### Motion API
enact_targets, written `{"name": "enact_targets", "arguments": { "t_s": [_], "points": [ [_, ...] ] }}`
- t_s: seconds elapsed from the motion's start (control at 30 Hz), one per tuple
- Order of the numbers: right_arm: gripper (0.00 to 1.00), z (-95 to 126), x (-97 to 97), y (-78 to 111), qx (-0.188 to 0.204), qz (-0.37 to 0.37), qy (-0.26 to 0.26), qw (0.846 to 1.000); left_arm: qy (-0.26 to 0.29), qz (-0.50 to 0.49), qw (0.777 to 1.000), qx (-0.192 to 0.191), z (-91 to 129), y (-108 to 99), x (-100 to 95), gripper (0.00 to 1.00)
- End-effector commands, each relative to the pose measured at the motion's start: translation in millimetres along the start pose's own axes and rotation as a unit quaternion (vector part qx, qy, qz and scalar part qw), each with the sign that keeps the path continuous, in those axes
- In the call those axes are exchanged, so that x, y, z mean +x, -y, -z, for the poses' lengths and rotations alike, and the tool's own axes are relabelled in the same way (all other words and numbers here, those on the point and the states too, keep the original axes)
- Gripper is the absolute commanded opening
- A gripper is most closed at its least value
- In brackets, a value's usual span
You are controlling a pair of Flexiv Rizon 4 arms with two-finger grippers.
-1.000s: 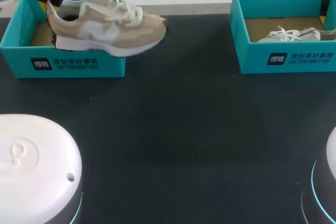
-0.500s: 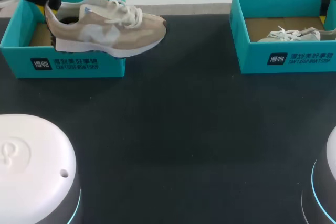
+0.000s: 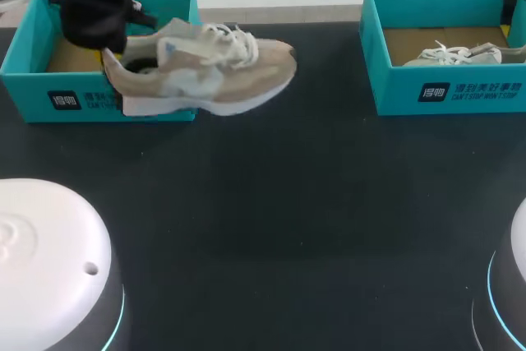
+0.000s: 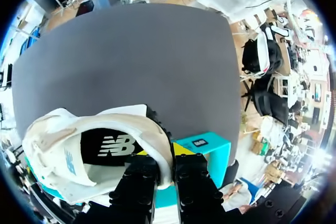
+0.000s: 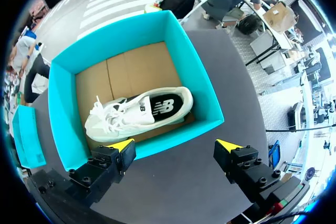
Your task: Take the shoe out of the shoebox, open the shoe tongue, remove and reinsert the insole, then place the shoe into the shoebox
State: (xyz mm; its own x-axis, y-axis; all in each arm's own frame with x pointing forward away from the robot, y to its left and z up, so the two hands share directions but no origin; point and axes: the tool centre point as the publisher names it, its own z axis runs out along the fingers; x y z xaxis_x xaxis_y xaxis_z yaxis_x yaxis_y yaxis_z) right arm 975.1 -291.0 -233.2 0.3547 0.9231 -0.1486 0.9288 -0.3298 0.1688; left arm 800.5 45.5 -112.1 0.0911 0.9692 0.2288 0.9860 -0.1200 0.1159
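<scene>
L pincer (image 4: 167, 163) pinches beige shoe (image 3: 205, 76) at heel, upper left of frame, by teal shoebox (image 3: 25, 80). R pincer (image 5: 175, 146) spread over 2nd box (image 5: 60, 114).

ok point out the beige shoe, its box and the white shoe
beige shoe (image 3: 205, 80), head view, side panel
teal shoebox (image 3: 57, 100), head view, front wall
white shoe (image 5: 139, 113), right wrist view, tongue

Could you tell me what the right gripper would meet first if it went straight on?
The right gripper would probably meet the white shoe in the teal shoebox, or its near wall; depth is unclear.
</scene>
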Motion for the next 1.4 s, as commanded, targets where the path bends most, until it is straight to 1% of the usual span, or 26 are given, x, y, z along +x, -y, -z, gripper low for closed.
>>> {"name": "enact_targets", "arguments": {
  "t_s": [0.03,0.27,0.3,0.53,0.8,0.93,1.07,1.1,1.2,1.33,1.37,1.4],
  "points": [
    [1.00,-0.1,-0.5,0.3,-0.001,0.000,0.000,1.000,-0.004,-0.001,1.000,-0.015,-0.6,15.4,-24.1,0.00],
    [1.00,-0.1,-0.5,0.3,-0.001,0.000,0.000,1.000,0.012,-0.028,0.999,0.010,-7.4,35.4,-72.3,0.00],
    [1.00,-0.1,-0.5,0.3,-0.001,0.000,0.000,1.000,0.017,-0.024,1.000,0.005,-8.8,37.0,-78.1,0.00],
    [1.00,-0.1,-0.5,0.3,-0.001,0.000,0.000,1.000,0.045,-0.014,0.999,0.005,-15.3,49.9,-113.6,0.00],
    [1.00,-0.1,-0.5,0.3,-0.001,0.000,0.000,1.000,0.048,-0.036,0.998,0.006,-20.3,69.1,-154.8,0.00],
    [1.00,-0.1,-0.5,0.3,-0.001,0.000,0.000,1.000,0.041,-0.046,0.998,0.004,-29.0,75.0,-166.4,0.00],
    [1.00,-0.1,-0.5,0.3,-0.001,0.000,0.000,1.000,0.031,-0.047,0.998,0.004,-47.4,75.7,-174.7,0.00],
    [1.00,-0.1,-0.5,0.3,-0.001,0.000,0.000,1.000,0.031,-0.047,0.998,0.004,-48.6,75.7,-175.1,0.00],
    [1.00,-0.1,-0.5,0.3,-0.001,0.000,0.000,1.000,0.023,-0.046,0.999,0.010,-71.8,76.7,-182.0,0.00],
    [1.00,-0.1,-0.5,0.3,-0.001,0.000,0.000,1.000,0.013,-0.045,0.999,0.013,-90.8,78.3,-188.3,0.00],
    [1.00,-0.1,-0.5,0.3,-0.001,0.000,0.000,1.000,0.012,-0.045,0.999,0.019,-95.8,78.7,-190.1,0.00],
    [1.00,-0.1,-0.5,0.3,-0.001,0.000,0.000,1.000,0.007,-0.045,0.999,0.015,-103.4,79.0,-192.4,0.00]
  ]
}}
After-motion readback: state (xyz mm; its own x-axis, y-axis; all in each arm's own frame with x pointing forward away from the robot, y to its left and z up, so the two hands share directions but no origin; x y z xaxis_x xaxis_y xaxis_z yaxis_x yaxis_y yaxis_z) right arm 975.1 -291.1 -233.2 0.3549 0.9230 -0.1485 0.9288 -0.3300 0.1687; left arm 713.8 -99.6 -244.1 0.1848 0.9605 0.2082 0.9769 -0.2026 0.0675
